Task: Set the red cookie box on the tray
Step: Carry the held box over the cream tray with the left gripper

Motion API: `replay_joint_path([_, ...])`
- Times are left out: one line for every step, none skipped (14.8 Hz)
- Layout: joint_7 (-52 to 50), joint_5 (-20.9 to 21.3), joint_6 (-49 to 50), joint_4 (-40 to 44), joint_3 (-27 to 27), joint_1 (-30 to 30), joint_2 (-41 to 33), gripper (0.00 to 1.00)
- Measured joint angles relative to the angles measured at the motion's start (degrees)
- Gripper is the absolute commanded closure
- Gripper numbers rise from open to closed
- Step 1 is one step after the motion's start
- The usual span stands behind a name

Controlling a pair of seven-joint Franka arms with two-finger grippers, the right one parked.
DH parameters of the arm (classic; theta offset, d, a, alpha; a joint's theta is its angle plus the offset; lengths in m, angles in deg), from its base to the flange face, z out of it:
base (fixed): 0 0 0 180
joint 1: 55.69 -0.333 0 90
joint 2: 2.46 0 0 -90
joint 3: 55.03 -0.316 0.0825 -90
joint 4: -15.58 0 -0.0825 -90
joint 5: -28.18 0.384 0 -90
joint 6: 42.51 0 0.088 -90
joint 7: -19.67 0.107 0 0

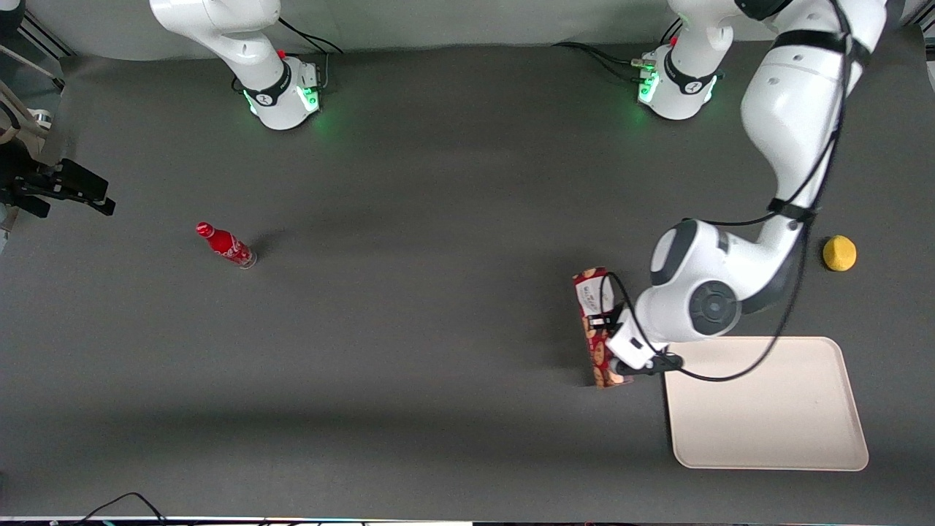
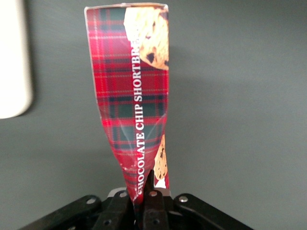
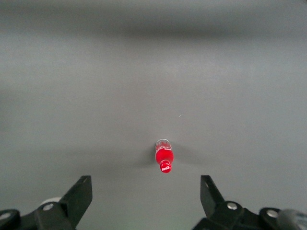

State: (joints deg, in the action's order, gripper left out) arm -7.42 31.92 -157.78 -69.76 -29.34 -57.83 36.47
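Front view shows the dark grey table [image 1: 409, 351] as the largest thing, with wide bare cloth from its middle toward the parked arm's end. The working left arm [image 1: 781, 146] reaches down from about 1 o'clock toward the table's working-arm end. Next in size, the tray [image 1: 774, 431] lies flat at roughly 4 o'clock, nearer the front camera than the arm's wrist, its long sides running along the table's length and its rounded rim mostly exposed.

The red cookie box [image 1: 600, 329] sits just beside the tray's corner that is farthest from the camera and closest to the table's middle, not on it. Its long axis runs from 12 to 6 o'clock in this view, tilted slightly, with the white-label end pointing toward the robot bases and the cookie-printed end toward the camera. A narrow strip of cloth separates box and tray.

The gripper [image 1: 612, 321] is at the box's midsection; in the left wrist view the gripper [image 2: 144, 191] pinches the carton [image 2: 136, 96] tightly, its fingers [image 2: 152, 191] pressed into the tartan wall, which is visibly creased and narrowed there.

Smaller still, a yellow lemon-like object [image 1: 839, 253] lies at 3 o'clock, well apart from the tray. A small red bottle [image 1: 226, 245] stands at 9 o'clock.
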Motion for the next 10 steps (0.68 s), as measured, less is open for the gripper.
replay_joint_path([0.0,-0.1,4.9,3.1,-0.1,-0.5,-1.0,1.0])
replay_joint_path([0.0,-0.1,10.1,6.5,-0.3,-0.9,-2.0,1.0])
replay_joint_path([0.0,-0.1,14.9,10.0,-0.8,-1.1,-2.9,1.0])
replay_joint_path([0.0,-0.1,19.5,13.6,-1.6,-1.3,-3.6,1.0])
replay_joint_path([0.0,-0.1,23.5,16.8,-2.9,-1.5,-4.3,1.0])
replay_joint_path([0.0,-0.2,26.6,19.6,-4.3,-1.9,-4.6,1.0])
replay_joint_path([0.5,-0.2,28.9,22.4,-5.8,-2.5,-4.7,1.0])
replay_joint_path([2.4,-0.2,30.4,24.9,-7.3,-3.3,-4.7,1.0])
replay_joint_path([5.4,-0.2,31.3,26.8,-9.2,-4.1,-4.8,1.0])
replay_joint_path([9.4,-0.2,31.7,28.0,-11.9,-4.7,-4.7,1.0])
